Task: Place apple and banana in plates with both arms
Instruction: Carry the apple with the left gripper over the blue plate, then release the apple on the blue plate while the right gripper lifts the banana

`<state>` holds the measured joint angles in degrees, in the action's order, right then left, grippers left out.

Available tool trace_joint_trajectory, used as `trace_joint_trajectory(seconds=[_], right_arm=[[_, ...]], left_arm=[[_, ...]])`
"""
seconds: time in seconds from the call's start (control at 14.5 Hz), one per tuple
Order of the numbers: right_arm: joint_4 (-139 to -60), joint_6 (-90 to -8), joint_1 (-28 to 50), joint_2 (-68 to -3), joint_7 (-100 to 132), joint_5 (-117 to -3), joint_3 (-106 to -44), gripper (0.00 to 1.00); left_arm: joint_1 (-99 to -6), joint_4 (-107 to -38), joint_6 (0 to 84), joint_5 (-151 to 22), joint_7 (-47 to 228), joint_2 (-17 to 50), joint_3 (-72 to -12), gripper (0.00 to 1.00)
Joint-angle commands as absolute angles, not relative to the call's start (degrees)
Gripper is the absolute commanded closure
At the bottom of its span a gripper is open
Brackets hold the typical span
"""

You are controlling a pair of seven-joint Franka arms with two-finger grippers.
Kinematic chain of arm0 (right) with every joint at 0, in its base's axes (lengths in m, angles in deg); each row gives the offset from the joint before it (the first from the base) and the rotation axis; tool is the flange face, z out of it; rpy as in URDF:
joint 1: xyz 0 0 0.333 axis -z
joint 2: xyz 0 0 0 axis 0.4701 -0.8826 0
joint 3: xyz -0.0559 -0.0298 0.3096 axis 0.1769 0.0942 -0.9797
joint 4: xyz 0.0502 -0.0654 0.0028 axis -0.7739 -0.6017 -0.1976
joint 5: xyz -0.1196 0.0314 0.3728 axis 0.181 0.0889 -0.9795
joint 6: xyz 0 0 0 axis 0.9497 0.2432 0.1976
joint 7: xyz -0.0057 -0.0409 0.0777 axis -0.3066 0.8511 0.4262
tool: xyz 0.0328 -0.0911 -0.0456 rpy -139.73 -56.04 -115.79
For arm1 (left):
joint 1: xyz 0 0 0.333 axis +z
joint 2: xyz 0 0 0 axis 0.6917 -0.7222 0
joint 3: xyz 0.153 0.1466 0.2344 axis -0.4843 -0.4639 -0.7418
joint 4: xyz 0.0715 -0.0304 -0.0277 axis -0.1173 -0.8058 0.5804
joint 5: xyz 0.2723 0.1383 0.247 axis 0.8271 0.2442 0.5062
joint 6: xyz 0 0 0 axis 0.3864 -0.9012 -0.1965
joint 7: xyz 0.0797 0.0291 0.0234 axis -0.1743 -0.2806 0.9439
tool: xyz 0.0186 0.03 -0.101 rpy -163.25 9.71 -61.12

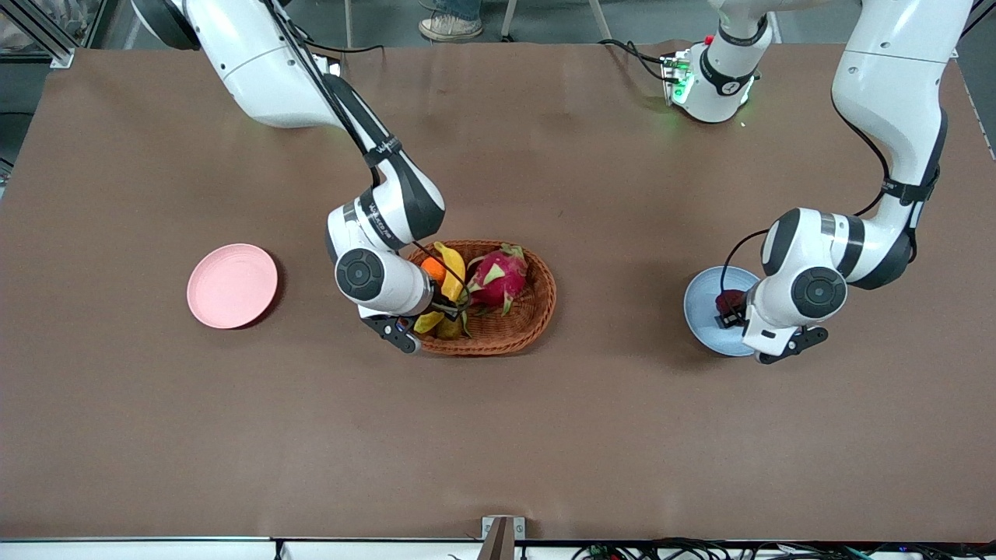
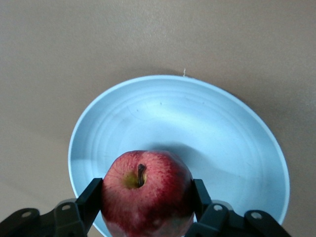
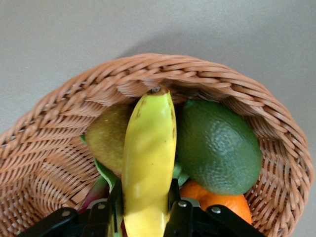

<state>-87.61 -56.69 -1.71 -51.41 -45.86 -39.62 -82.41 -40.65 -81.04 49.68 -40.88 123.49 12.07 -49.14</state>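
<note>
My left gripper [image 1: 727,311] is shut on the dark red apple [image 1: 729,299] over the pale blue plate [image 1: 704,315] toward the left arm's end of the table. In the left wrist view the apple [image 2: 146,192] sits between both fingers [image 2: 91,197], low over the blue plate [image 2: 217,143]. My right gripper [image 1: 447,307] is shut on the yellow banana [image 1: 451,276] in the wicker basket [image 1: 529,311]. In the right wrist view the banana [image 3: 148,158] is clamped between the fingers [image 3: 174,190]. The pale pink plate [image 1: 232,285] lies bare toward the right arm's end.
The basket [image 3: 44,163] also holds a pink dragon fruit [image 1: 498,276], an orange fruit [image 1: 433,268], a green avocado [image 3: 217,145] and a brownish kiwi [image 3: 106,138]. The brown table [image 1: 498,435] spreads wide around the plates.
</note>
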Motion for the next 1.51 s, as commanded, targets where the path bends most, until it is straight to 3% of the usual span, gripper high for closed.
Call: trace_joint_trajectory(seconds=[0.0, 0.07, 0.14, 0.55, 0.83, 1.03, 1.24, 1.44], right_arm=[[-85.81, -55.75, -2.02, -51.47, -45.16, -40.43, -82.13, 0.78], [-85.73, -55.67, -1.93, -51.29, -45.25, -40.43, -82.13, 0.78], [-85.55, -55.14, -1.84, -51.12, -45.25, -40.43, -82.13, 0.78], [-75.54, -35.48, 3.32, -49.01, -38.79, -37.20, -79.94, 0.78], [-76.76, -27.46, 14.39, -45.06, -20.86, -30.53, -79.67, 0.78], [-80.44, -27.45, 22.48, -44.08, -9.35, -25.84, -79.67, 0.80], [-86.05, -30.43, 31.27, -43.38, 6.21, -25.84, -79.76, 0.80], [-102.19, -42.25, 33.31, -35.50, 12.13, -24.71, -79.67, 0.79]], left_arm=[[-40.69, -82.48, 49.65, -42.64, 122.69, 13.11, -49.14, 0.42], [-40.69, -82.48, 49.65, -42.73, 122.60, 12.93, -49.14, 0.16], [-40.69, -82.31, 49.65, -42.64, 122.51, 12.85, -49.14, 0.00], [-40.78, -80.21, 48.61, -42.73, 122.69, 18.89, -47.56, 0.00], [-40.95, -70.39, 35.11, -42.64, 121.90, 23.47, -44.66, 0.00], [-40.78, -59.49, 23.50, -43.17, 112.53, 24.35, -43.78, 0.00], [-40.69, -54.98, 18.37, -44.75, 110.74, 27.95, -44.21, 0.00], [-38.95, -55.06, 15.56, -45.19, 103.99, 32.87, -44.31, 0.00]])
